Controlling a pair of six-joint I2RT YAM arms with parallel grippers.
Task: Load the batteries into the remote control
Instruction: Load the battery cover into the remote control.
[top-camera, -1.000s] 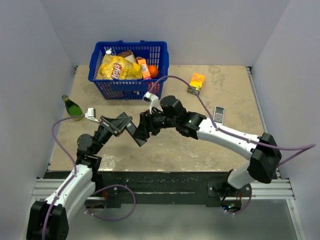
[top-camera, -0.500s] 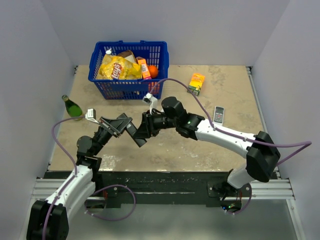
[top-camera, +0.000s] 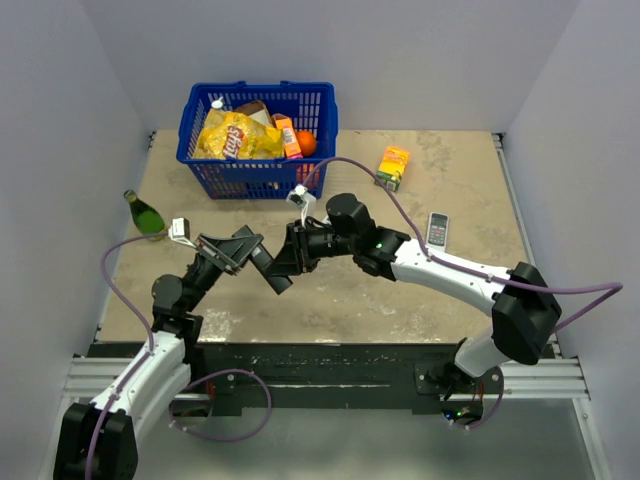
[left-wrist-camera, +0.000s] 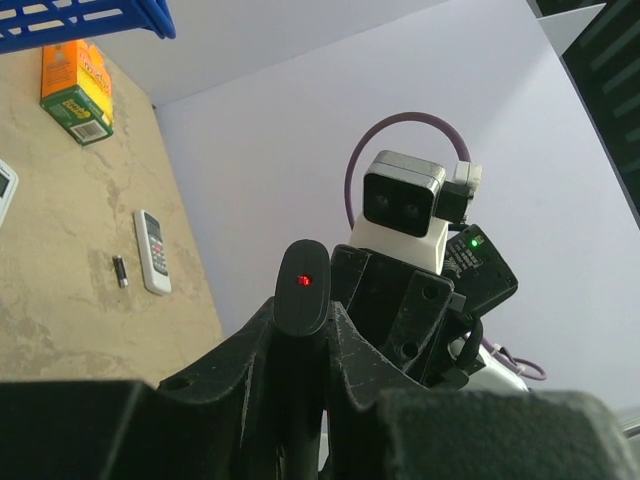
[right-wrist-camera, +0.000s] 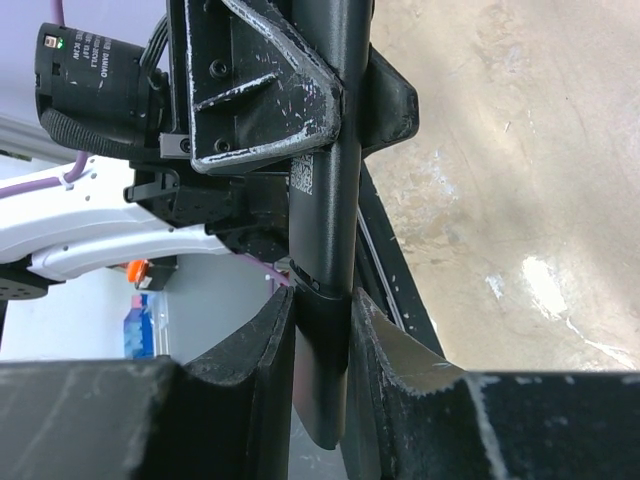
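The remote control (top-camera: 268, 268), a slim black bar, hangs above the table between both grippers. My left gripper (top-camera: 243, 248) is shut on it; in the left wrist view the remote control (left-wrist-camera: 302, 285) sticks up from between the left gripper (left-wrist-camera: 300, 335) fingers, a red light at its tip. My right gripper (right-wrist-camera: 322, 320) is shut on the remote control (right-wrist-camera: 325, 200) at its other end, both fingers pressed to its sides. One battery (left-wrist-camera: 121, 271) lies on the table beside a white remote (left-wrist-camera: 153, 265).
A blue basket (top-camera: 190, 130) of groceries stands at the back left. A green bottle (top-camera: 145, 215) lies at the left edge. An orange juice box (top-camera: 394, 165) and the white remote (top-camera: 437, 228) sit at the right.
My right gripper's jaws have closed onto the end of the remote control. Both arms have shifted only slightly; the left grip is unchanged.
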